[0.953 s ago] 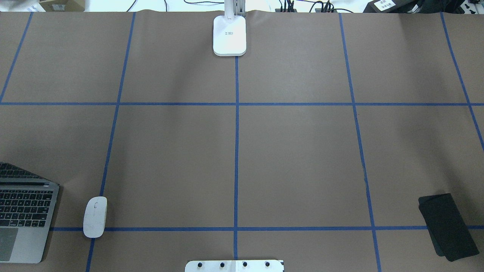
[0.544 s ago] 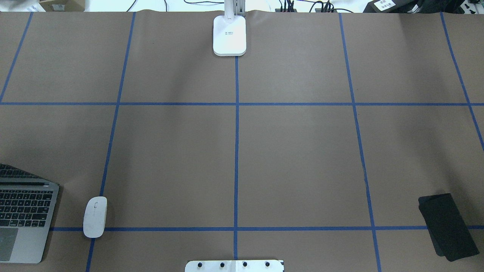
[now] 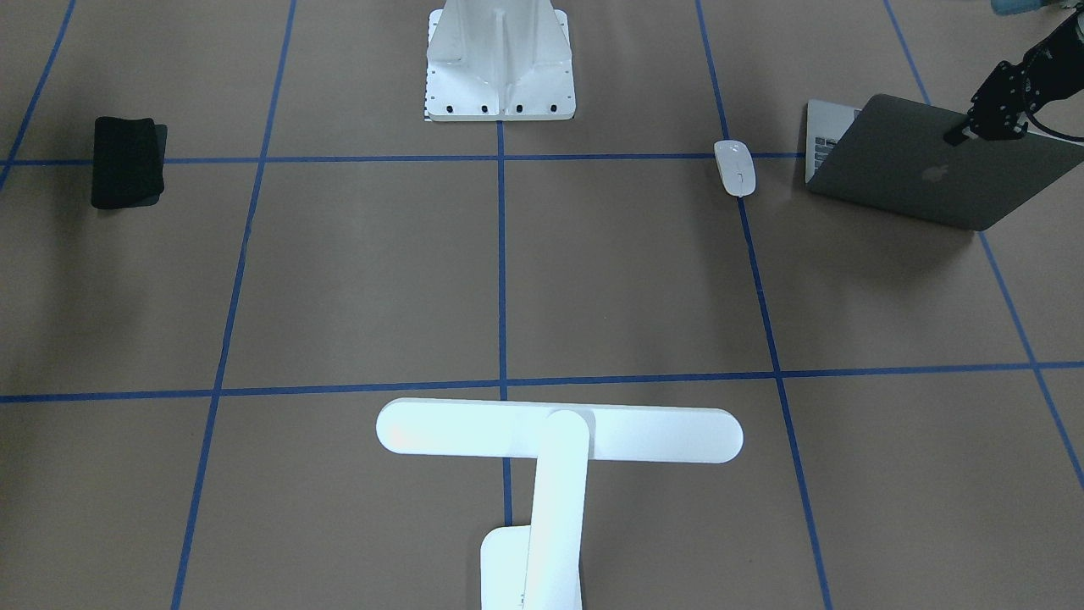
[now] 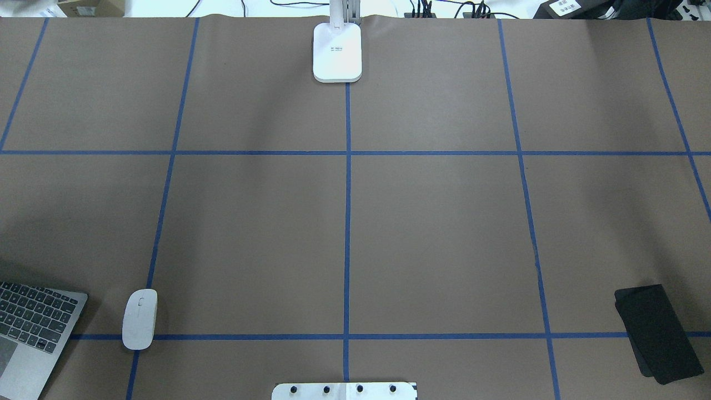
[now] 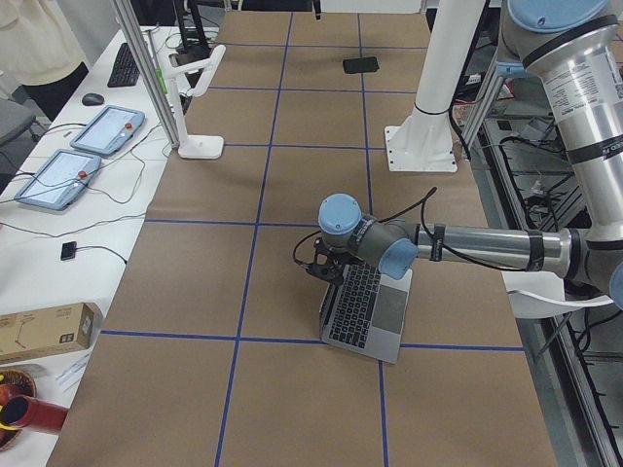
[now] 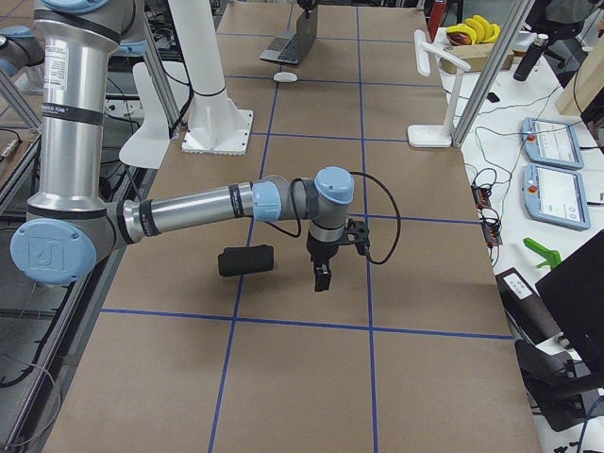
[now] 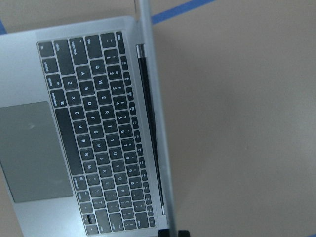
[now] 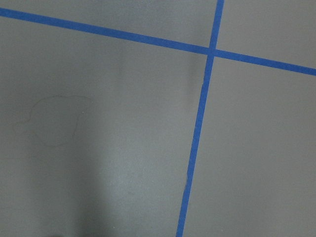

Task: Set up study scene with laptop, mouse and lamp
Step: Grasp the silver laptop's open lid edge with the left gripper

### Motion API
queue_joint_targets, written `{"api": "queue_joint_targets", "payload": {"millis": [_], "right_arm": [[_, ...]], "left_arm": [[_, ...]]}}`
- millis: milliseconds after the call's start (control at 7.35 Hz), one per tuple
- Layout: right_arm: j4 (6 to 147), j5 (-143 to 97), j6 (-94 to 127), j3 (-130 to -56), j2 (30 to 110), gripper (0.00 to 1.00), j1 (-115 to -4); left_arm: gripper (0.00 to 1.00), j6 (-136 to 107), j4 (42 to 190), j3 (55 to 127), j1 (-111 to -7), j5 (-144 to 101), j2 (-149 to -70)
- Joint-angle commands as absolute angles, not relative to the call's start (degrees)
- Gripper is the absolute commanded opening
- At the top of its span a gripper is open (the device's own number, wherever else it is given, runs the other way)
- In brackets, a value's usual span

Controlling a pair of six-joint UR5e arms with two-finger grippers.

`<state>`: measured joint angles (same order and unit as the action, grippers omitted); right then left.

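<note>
Left pincer clamped on the lid edge of the laptop, down in the robot's near-left corner of the counter. Its hinge line runs left to right, with the mouse just inward. Right pincer hangs well apart; it's wide open and empty.

Robotics lab, blue-taped grid table, teach pendants

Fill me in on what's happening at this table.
The left gripper is clamped on the top edge of the open laptop lid, at the robot's near-left corner of the table. The mouse lies untouched beside it, and the lamp stands at the far edge, mid-table. The right gripper hangs above bare paper near a black pad.
</note>
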<state>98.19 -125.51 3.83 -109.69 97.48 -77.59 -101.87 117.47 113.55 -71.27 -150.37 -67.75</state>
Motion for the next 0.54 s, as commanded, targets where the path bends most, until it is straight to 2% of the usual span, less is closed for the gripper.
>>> {"api": "queue_joint_targets", "payload": {"millis": [0,408], "right_arm": [[98.3,-125.5,3.7,-110.9,98.8,1.00,-77.6],[98.3,-125.5,3.7,-110.9,99.3,1.00,-77.6]], "left_arm": [[0.00,-101.9,117.5,115.1,-72.9,-156.9,-68.2],[0.00,-101.9,117.4,116.8,-73.8,-161.8,-68.7]]}}
